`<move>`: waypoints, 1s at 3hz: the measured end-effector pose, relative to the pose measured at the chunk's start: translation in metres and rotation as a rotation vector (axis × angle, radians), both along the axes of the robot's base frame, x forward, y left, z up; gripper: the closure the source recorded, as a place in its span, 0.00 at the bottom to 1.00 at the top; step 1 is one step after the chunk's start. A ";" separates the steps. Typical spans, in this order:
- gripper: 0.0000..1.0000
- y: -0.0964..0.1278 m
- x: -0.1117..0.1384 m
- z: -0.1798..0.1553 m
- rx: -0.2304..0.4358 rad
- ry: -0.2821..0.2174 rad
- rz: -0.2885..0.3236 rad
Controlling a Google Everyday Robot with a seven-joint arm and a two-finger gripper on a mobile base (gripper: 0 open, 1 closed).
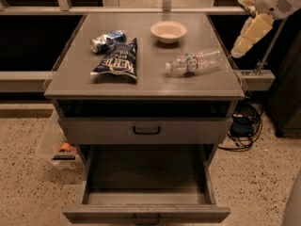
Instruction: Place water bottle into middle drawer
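The water bottle (pixel 195 62) lies on its side on the right part of the grey cabinet top (pixel 150 84), white cap pointing left. The middle drawer (pixel 146 192) is pulled out below, dark and bare inside, with a black bar handle on its front. My gripper (pixel 240 50), cream-coloured, hangs in the air at the upper right, just past the cabinet's right edge. It is to the right of the bottle's base and slightly above it, not touching it.
On the cabinet top lie a dark chip bag (pixel 117 60), a crushed blue-silver can (pixel 106 40) and a small white bowl (pixel 168 30). The grey drawer front (pixel 146 130) above the open drawer is shut. A plastic bin (pixel 59 147) stands on the floor at left, cables (pixel 242 126) at right.
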State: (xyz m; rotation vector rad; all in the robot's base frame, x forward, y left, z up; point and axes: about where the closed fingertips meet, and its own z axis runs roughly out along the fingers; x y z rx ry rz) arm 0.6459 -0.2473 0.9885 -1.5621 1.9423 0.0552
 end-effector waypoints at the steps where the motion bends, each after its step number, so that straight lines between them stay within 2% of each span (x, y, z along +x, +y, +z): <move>1: 0.00 0.000 0.030 -0.020 0.053 0.009 0.000; 2: 0.00 0.019 0.049 -0.061 0.115 0.089 0.034; 3: 0.00 0.042 0.057 -0.102 0.160 0.189 0.084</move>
